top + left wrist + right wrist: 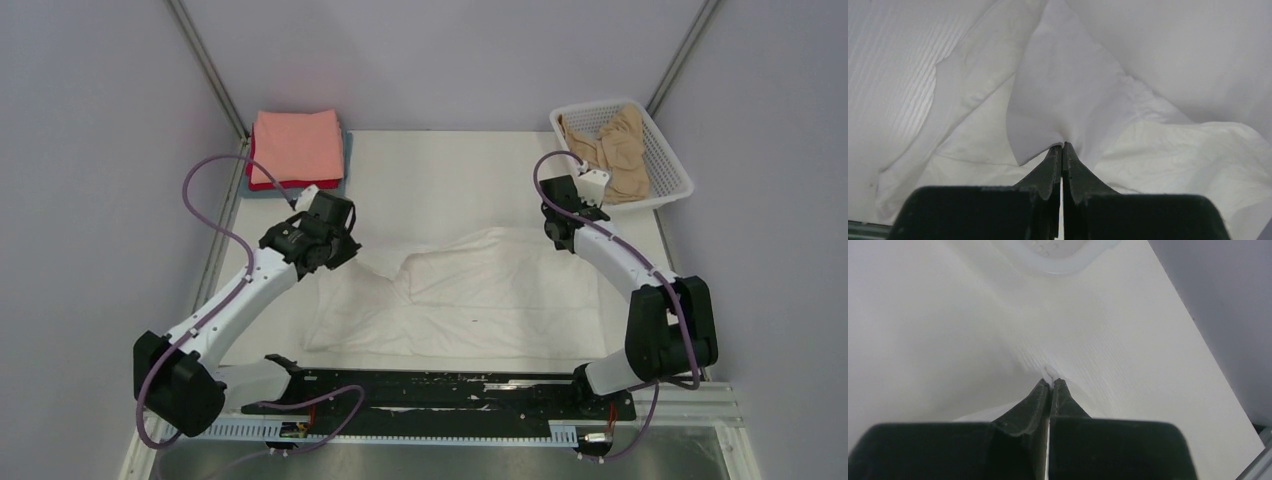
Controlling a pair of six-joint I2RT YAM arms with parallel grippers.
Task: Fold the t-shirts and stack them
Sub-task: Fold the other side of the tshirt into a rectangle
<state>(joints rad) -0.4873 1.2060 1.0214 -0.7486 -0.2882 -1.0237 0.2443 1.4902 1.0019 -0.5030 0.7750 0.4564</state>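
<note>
A white t-shirt (pixel 470 300) lies spread across the middle of the table, its far edge lifted. My left gripper (pixel 345 248) is shut on a fold of it at its left side; in the left wrist view the cloth (pixel 1073 100) rises from the closed tips (pixel 1062 146). My right gripper (pixel 562 240) is shut on its right far corner; a pinch of white cloth (pixel 1049 373) shows at the tips (pixel 1050 382). A folded stack sits far left: salmon-pink t-shirt (pixel 297 145) on top, red (pixel 251 150) and grey-blue (pixel 345 165) edges beneath. A tan t-shirt (pixel 615 145) lies crumpled in the basket.
The white mesh basket (pixel 672 160) stands at the far right corner; its rim shows in the right wrist view (pixel 1068 260). A black rail (pixel 440 385) runs along the near edge between the arm bases. Grey walls enclose the table.
</note>
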